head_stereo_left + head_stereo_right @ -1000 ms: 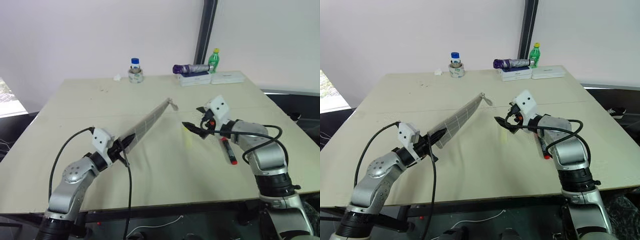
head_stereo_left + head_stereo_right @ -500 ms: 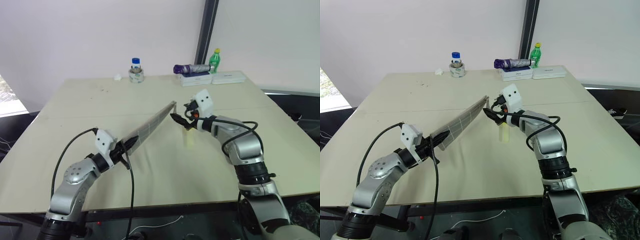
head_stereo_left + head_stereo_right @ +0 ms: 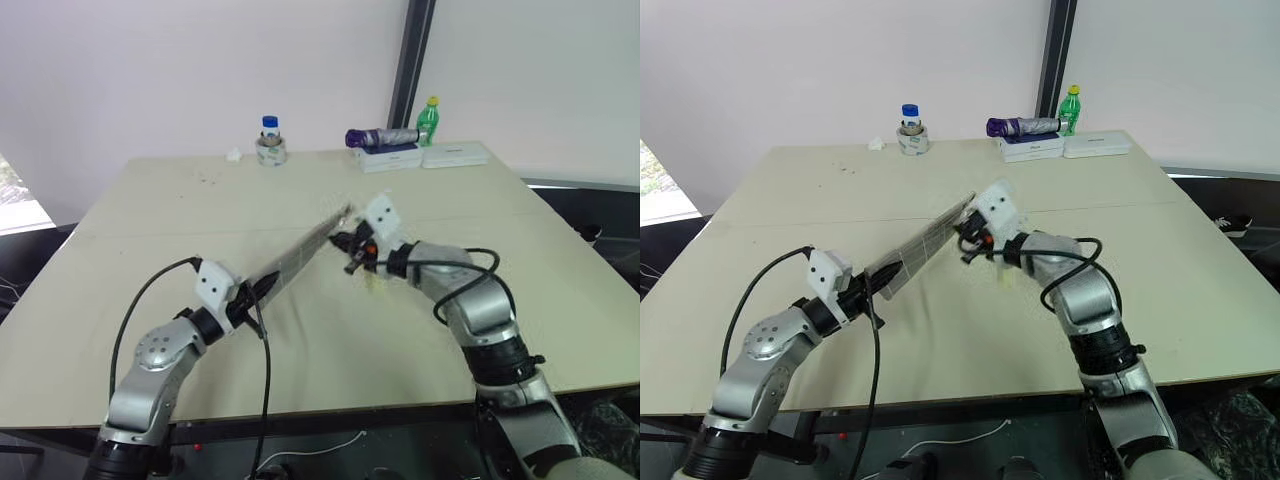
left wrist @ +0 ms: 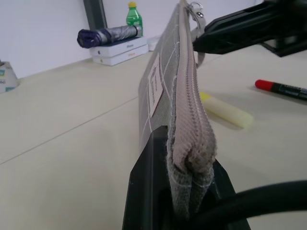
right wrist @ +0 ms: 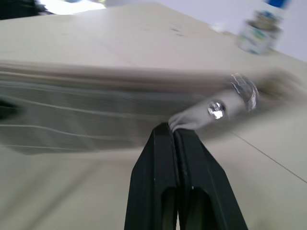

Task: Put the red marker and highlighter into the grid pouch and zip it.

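Little of the task looks done. The grid pouch (image 3: 300,252) is off the bench (image 3: 160,210), held edge-up: the left hand (image 3: 250,293) is clamped on its near end, and the zipper seam along the top looks closed in the left wrist view. At the far end the right hand (image 3: 967,241) has its fingers pressed together on the grey pull tab (image 5: 201,116), so I judge that opening the zip comes next.

The highlighter (image 4: 226,110) and the red marker (image 4: 280,89) both lie loose on the bench, roughly at 4 o'clock of the pouch's far end, the highlighter nearer. Packing and zipping remain.

Far off at 12 o'clock stand a blue-capped jar (image 3: 270,141), a folded purple umbrella (image 3: 382,137) on flat white boxes (image 3: 420,156), and a green bottle (image 3: 428,119); nothing obstructs.
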You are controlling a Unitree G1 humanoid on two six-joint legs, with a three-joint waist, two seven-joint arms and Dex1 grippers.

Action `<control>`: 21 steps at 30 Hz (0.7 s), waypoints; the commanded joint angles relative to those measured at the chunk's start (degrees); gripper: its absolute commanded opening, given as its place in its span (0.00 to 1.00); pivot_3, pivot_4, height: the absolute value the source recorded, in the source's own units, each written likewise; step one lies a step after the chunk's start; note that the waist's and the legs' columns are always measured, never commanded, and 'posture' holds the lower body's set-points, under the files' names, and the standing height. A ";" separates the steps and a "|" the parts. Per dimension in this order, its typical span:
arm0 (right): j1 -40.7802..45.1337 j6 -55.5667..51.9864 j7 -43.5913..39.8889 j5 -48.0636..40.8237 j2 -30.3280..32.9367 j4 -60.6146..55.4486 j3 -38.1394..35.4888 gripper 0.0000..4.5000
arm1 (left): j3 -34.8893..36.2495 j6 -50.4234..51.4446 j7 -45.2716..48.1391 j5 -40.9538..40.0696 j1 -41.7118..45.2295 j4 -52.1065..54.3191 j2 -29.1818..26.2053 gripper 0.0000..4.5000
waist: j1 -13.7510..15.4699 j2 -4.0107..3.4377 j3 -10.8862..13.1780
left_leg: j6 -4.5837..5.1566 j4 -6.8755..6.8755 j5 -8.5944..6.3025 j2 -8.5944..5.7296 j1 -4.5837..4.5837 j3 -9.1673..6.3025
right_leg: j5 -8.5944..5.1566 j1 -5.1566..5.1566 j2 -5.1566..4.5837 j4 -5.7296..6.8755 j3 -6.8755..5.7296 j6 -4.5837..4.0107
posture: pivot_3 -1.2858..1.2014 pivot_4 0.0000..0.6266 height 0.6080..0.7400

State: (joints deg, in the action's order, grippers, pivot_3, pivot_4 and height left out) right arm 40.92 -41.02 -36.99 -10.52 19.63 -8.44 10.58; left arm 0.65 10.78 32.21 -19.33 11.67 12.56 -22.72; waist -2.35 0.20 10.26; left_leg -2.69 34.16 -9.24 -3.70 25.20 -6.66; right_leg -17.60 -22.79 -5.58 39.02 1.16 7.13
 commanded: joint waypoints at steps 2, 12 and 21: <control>-0.72 -1.99 -1.63 -1.67 -1.64 -8.44 5.41 0.01 | -1.15 -0.58 -2.81 2.25 2.19 -0.58 2.66 0.00 | 0.13 0.00 0.00 | 0.00 0.00 0.00 0.00 0.00 0.00 | 0.00 0.00 0.00 0.00 0.00 0.00 | 0.52 0.24 0.97; -0.33 -5.77 -1.73 -2.98 -5.68 -12.43 11.53 0.01 | -3.27 -1.19 -5.74 5.35 3.38 -2.06 8.05 0.00 | 0.21 0.01 0.00 | -0.01 0.01 0.00 -0.01 0.00 -0.03 | 0.00 0.01 0.00 -0.01 -0.02 0.00 | 0.52 0.24 0.97; -0.19 -7.24 -0.99 -3.28 -5.48 -13.10 10.03 0.01 | -2.55 -2.11 -8.46 7.35 5.14 -3.81 10.69 0.00 | 0.34 0.02 -0.01 | -0.01 0.01 0.00 -0.02 0.00 -0.03 | 0.00 0.01 0.00 -0.02 -0.03 0.00 | 0.52 0.24 0.97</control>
State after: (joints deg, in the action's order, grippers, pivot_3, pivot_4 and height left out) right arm 39.49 -48.27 -37.44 -12.08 15.11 -18.64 20.37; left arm -2.09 10.17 24.62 -12.61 15.57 7.83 -12.24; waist -2.01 0.21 10.25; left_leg -2.70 34.18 -9.24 -3.72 25.21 -6.68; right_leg -17.60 -22.77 -5.58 39.01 1.13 7.13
